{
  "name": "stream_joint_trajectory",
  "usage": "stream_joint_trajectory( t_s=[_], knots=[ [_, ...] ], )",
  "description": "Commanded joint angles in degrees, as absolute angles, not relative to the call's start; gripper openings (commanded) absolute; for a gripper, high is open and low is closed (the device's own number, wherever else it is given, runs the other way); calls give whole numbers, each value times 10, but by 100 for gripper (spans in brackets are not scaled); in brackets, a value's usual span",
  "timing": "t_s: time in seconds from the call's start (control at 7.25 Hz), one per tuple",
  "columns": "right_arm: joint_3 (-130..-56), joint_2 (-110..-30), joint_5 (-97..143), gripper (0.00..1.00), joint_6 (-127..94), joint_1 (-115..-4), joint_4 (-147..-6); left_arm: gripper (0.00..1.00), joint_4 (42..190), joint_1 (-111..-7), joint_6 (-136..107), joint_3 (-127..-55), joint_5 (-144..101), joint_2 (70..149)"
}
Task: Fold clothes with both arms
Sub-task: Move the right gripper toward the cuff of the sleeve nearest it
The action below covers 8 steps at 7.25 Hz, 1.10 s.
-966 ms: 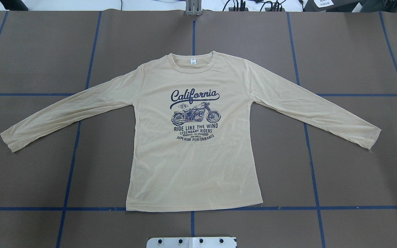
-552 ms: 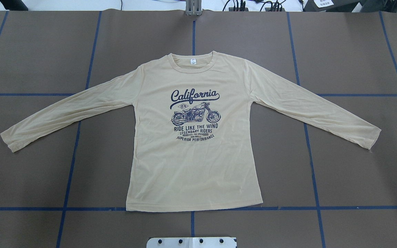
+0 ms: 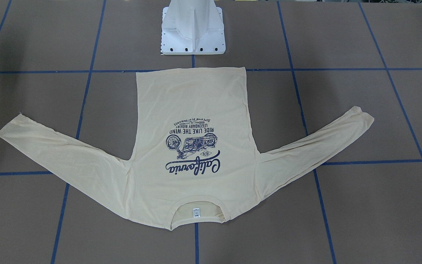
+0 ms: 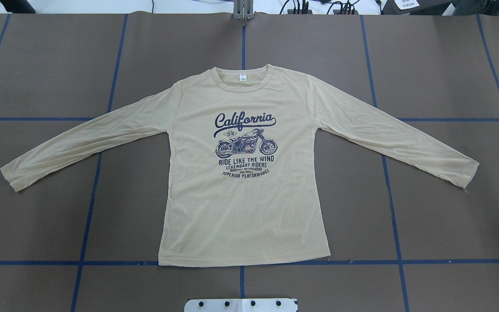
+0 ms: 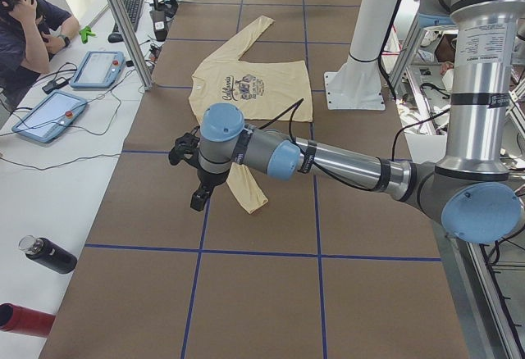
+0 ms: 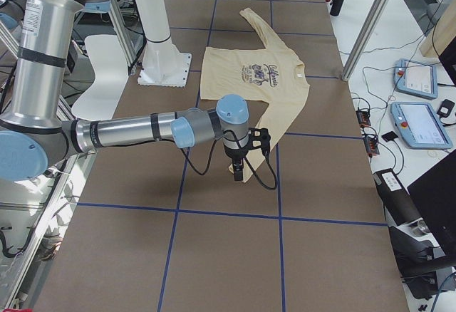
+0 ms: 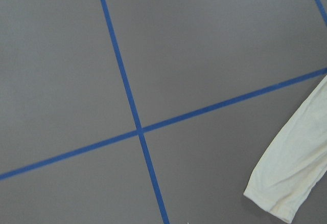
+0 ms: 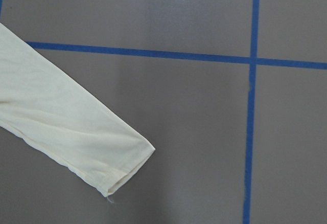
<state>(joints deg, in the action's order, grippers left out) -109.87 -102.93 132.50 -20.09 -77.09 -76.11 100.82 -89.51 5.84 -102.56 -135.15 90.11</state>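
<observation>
1. Left arm (image 5: 328, 158): reaches out high over the table (image 4: 59, 65), far to the left of the white pedestal base (image 4: 241, 304). The left gripper (image 5: 198, 202) points down, above bare table and off the cloth. Seen only from the side camera, so I cannot tell how its jaws stand.
2. Left wrist camera: brown surface, crossing blue tape lines (image 7: 138, 131), and the left cuff (image 7: 286, 183) at the lower right corner of the view.
3. Shirt (image 4: 241, 208): flat, unfolded, print (image 4: 245, 143) up, directly in front of the pedestal base. Hem nearest the base, just short of it; collar (image 4: 243, 86) and white tag (image 4: 243, 77) on the side farthest from it.
4. Left sleeve (image 4: 80, 143): straight, spread out to the left of the base, slanting back toward the base's side of the table.
5. Right sleeve (image 4: 396, 138): likewise, out to the right of the base.
6. Right wrist camera: the right cuff (image 8: 117, 168) flat on the table, a loose thread at its edge.
7. Right arm (image 6: 128, 132): well above the table and extended, far to the right of the base. The right gripper (image 6: 237, 175) points down close by the right cuff. No contact; side view only, so I cannot tell its jaw state.
</observation>
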Motion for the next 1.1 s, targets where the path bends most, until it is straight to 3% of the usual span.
stream_joint_trajectory(
  t_s=[0.0, 0.41, 0.55, 0.69, 0.83, 0.97],
  knots=[
    [-1043, -1021, 1295, 100, -352, -686, -624, 100, 1039, -891, 60, -1015, -1354, 905],
    [-977, -1020, 1205, 99, -507, -572, -454, 100, 1040, -890, 61, -1015, -1354, 904],
    [-942, -1006, 1198, 91, -522, -567, -407, 100, 1040, -890, 61, -1015, -1354, 904],
    [-912, -992, 1198, 74, -521, -566, -392, 100, 1040, -890, 61, -1015, -1354, 904],
    [-898, -984, 1197, 63, -521, -566, -384, 100, 1040, -890, 61, -1015, -1354, 904],
    [-890, -982, 1196, 59, -519, -566, -381, 100, 1039, -890, 62, -1015, -1354, 904]
  ],
)
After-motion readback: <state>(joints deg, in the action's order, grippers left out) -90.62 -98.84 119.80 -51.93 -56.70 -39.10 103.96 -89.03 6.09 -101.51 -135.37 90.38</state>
